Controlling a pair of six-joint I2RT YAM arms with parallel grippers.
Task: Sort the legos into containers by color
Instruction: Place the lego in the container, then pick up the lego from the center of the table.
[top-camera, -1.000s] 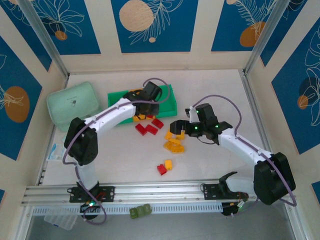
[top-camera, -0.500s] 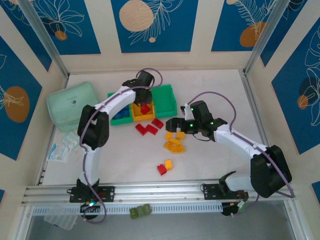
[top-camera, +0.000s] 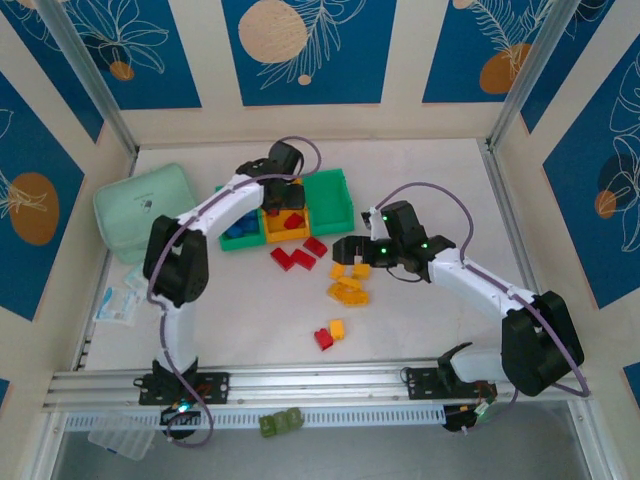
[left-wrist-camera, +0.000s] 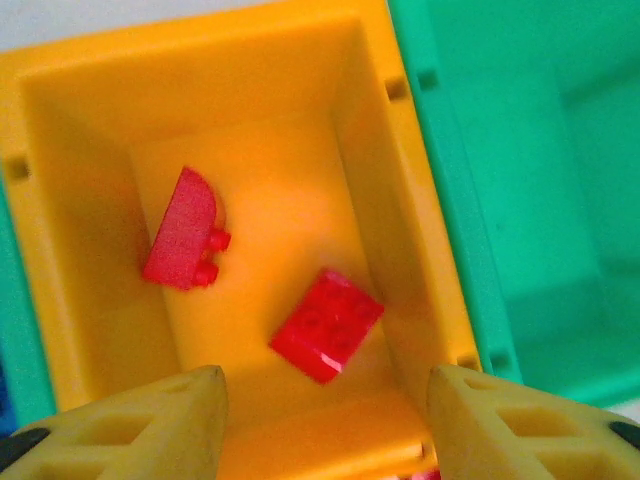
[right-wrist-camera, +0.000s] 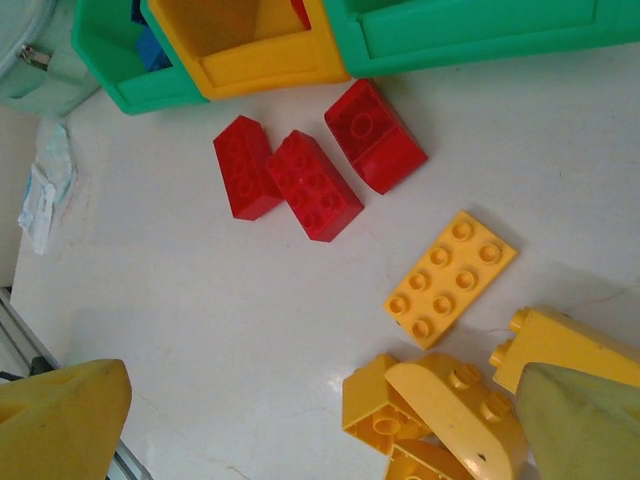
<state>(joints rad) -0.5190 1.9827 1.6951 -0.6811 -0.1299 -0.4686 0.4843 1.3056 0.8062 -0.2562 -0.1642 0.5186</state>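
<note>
1. Left gripper (left-wrist-camera: 325, 400): fingers partly apart, holding nothing, poised above the orange bin (left-wrist-camera: 425, 230). Two red legos (left-wrist-camera: 325, 325) lie inside the bin.
2. Right gripper (right-wrist-camera: 320, 425): fingers wide apart, empty, over the yellow legos (right-wrist-camera: 450, 278) on the counter (right-wrist-camera: 180, 320).
3. Three loose red legos (right-wrist-camera: 310, 185) lie on the counter near the orange bin.

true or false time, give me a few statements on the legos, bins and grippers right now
1. Two red bricks lie in the orange bin. True.
2. The left gripper grips a red brick. False: its jaws stand apart and empty above that bin.
3. Four other red bricks lie on the table. True.
4. The right gripper hovers over blue bricks. False: yellow bricks lie below it.
</note>
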